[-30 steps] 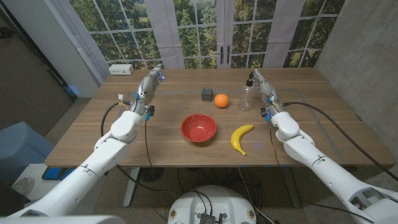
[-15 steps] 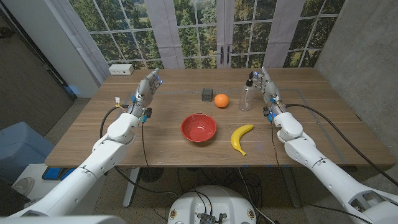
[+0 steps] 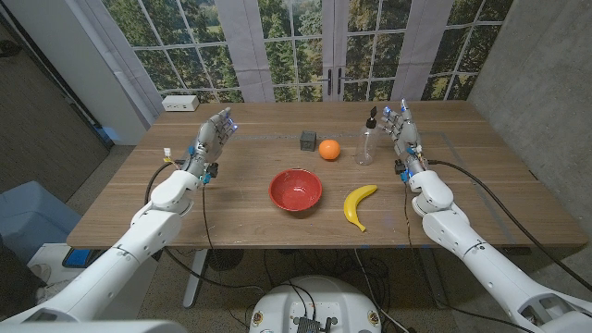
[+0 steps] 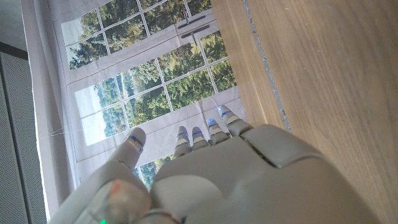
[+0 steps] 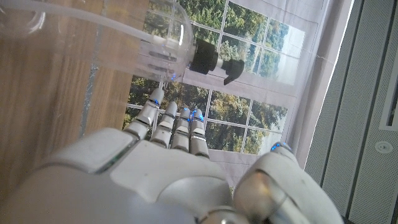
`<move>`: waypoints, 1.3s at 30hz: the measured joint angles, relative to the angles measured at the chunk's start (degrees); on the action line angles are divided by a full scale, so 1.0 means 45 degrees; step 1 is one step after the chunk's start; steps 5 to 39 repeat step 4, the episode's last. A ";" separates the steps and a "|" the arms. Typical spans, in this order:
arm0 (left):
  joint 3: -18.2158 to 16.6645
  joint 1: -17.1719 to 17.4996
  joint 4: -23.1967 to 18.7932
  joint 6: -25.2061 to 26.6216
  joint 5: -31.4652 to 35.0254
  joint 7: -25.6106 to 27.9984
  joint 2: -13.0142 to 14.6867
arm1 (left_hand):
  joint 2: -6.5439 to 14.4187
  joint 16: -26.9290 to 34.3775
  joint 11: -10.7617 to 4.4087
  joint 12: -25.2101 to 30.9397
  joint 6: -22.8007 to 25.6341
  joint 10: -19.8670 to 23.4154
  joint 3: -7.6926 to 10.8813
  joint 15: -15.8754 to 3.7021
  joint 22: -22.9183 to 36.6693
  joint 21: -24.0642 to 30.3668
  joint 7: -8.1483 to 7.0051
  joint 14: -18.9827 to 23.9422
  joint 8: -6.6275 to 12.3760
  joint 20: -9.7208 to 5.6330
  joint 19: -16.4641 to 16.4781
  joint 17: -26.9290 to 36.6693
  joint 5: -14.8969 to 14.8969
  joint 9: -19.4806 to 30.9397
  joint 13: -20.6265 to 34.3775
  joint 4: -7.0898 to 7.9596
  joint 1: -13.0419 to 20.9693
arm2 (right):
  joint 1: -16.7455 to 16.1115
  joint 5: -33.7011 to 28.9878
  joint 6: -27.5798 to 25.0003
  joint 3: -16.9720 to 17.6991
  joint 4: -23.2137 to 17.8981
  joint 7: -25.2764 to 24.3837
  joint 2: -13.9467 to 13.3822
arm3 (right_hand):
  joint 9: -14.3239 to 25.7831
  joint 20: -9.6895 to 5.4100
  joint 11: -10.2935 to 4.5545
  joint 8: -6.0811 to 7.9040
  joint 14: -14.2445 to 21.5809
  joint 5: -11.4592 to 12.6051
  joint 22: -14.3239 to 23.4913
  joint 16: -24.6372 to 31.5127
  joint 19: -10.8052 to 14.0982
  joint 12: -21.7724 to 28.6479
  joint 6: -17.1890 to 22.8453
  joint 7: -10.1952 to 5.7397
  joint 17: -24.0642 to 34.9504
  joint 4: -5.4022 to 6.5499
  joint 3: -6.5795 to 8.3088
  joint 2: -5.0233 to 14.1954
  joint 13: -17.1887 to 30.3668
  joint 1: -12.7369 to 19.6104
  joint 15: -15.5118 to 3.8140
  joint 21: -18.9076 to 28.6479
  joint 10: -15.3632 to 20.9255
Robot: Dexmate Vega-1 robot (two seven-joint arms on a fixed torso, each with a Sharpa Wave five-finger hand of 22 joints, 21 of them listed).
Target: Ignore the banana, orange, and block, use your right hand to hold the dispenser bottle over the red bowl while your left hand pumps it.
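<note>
Tall paned windows with pale curtains look out on green trees behind a brown wooden worktop (image 3: pixel 250 217). Near its middle stands a round red bowl (image 3: pixel 295 191) whose inside looks bare. The clear plastic dispenser bottle with a black pump top (image 3: pixel 367 141) stands upright toward the far right; whether it holds any liquid cannot be told. A round orange (image 3: pixel 329 149) lies just left of the bottle, a small dark grey block (image 3: pixel 308 140) just left of the orange, and a yellow banana (image 3: pixel 358 204) lies right of the bowl.

The right hand (image 3: pixel 403 129) stands just beside the bottle on its right with fingers straight and apart, grasping nothing. The left hand (image 3: pixel 213 136) is raised at the far left of the worktop, well apart from the bowl, fingers extended and released.

The right wrist view shows the bottle's (image 5: pixel 134 37) transparent wall, inner tube and pump nozzle close beyond the fingertips (image 5: pixel 163 117), detail the head view leaves small. The left wrist view shows bare wood and the windows beyond that hand (image 4: pixel 249 180).
</note>
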 measured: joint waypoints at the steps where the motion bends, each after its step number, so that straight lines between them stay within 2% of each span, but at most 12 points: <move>1: -0.0005 -0.0033 0.0096 0.0012 -0.0074 -0.0078 0.0000 | 0.0000 0.0000 0.0000 0.0000 0.0000 0.0000 -0.0018 0.0000 0.0000 0.0000 0.0000 -0.0001 0.0000 0.0000 0.0000 0.0000 0.0000 0.0000 0.0000 0.0021 0.0000 | -0.0052 0.0103 0.0067 0.0057 -0.0002 0.0005 0.0078 | 0.0000 0.0000 -0.0046 0.0000 0.0000 0.0000 0.0000 0.0000 0.0000 0.0000 0.0046 -0.0046 -0.0073 0.0025 0.0093 0.0195 -0.0053 0.0000 0.0000 -0.0026 0.0046; 4: -0.0013 -0.0122 0.0334 0.0050 -0.0201 -0.0200 0.0000 | 0.0000 0.0000 0.0000 0.0000 0.0000 0.0000 -0.0050 0.0000 0.0000 0.0000 -0.0001 0.0000 0.0000 0.0000 0.0000 0.0000 0.0000 0.0000 0.0000 0.0052 0.0000 | -0.0107 0.0226 0.0210 0.0124 -0.0004 -0.0006 0.0177 | 0.0000 -0.0094 -0.0134 -0.0053 0.0090 -0.0052 0.0000 0.0000 0.0093 0.0000 0.0134 0.0000 -0.0290 0.0082 0.0421 0.0830 -0.0231 0.0026 -0.0091 -0.0198 0.0134; 39: -0.0013 -0.0122 0.0334 0.0050 -0.0201 -0.0200 0.0000 | 0.0000 0.0000 0.0000 0.0000 0.0000 0.0000 -0.0050 0.0000 0.0000 0.0000 -0.0001 0.0000 0.0000 0.0000 0.0000 0.0000 0.0000 0.0000 0.0000 0.0052 0.0000 | -0.0107 0.0226 0.0210 0.0124 -0.0004 -0.0006 0.0177 | 0.0000 -0.0094 -0.0134 -0.0053 0.0090 -0.0052 0.0000 0.0000 0.0093 0.0000 0.0134 0.0000 -0.0290 0.0082 0.0421 0.0830 -0.0231 0.0026 -0.0091 -0.0198 0.0134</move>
